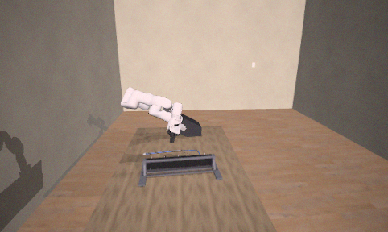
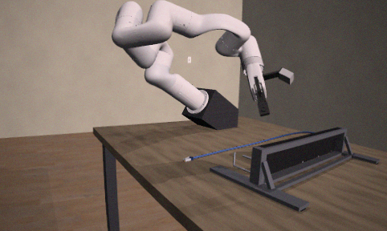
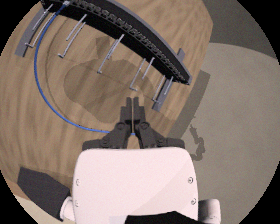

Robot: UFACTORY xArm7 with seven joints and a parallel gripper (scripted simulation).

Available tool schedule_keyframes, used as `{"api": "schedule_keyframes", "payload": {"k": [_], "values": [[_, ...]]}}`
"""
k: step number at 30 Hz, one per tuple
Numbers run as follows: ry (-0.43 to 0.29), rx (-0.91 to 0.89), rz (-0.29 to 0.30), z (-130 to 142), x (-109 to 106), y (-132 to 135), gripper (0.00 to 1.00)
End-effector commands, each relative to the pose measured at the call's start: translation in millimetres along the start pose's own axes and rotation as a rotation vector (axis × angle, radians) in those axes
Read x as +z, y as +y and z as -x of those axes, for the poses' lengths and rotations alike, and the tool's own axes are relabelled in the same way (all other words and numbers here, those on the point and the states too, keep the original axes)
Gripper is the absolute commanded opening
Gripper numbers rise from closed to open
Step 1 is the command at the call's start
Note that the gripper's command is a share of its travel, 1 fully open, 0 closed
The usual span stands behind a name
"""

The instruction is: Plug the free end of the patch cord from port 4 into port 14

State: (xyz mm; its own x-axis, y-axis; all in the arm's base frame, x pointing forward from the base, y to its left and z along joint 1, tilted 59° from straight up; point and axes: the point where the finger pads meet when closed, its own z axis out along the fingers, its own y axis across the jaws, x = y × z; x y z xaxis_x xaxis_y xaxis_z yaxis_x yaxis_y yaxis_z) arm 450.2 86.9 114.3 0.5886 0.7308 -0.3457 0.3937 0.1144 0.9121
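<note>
Basically nothing done yet: fingers (image 2: pixel 262 106) pinched shut on nothing, up in the air; the cord's free plug (image 2: pixel 188 159) lies below them on the tabletop (image 2: pixel 169 149), unplugged.

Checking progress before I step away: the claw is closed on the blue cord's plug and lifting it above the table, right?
Not quite. The claw is closed and above the table, but on nothing. The exterior view shows the blue cord's plug lying on the table, apart from the claw.

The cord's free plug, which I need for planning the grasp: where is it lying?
In the exterior view the plug lies on the table, left of the rack.
</note>
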Motion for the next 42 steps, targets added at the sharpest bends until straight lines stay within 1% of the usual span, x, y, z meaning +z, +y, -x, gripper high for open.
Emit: {"api": "schedule_keyframes", "payload": {"k": [1,7,9,10,12,17,22,29,35,38,42], "values": [[0.073,0.145,0.053,-28,-13,-18,0.00],[0.183,0.317,0.058,-59,-33,-48,0.00],[0.183,0.317,0.058,-59,-33,-48,0.00],[0.210,0.359,0.055,-66,-38,-55,0.00],[0.262,0.437,0.042,-78,-48,-70,0.00],[0.349,0.573,0.004,-98,-68,-98,0.00],[0.411,0.674,-0.039,-110,-83,-121,0.00],[0.437,0.718,-0.061,-115,-89,-131,0.00],[0.441,0.725,-0.064,-116,-91,-133,0.00],[0.441,0.725,-0.064,-117,-88,-132,0.00],[0.440,0.725,-0.064,-121,-80,-132,0.00]]}}
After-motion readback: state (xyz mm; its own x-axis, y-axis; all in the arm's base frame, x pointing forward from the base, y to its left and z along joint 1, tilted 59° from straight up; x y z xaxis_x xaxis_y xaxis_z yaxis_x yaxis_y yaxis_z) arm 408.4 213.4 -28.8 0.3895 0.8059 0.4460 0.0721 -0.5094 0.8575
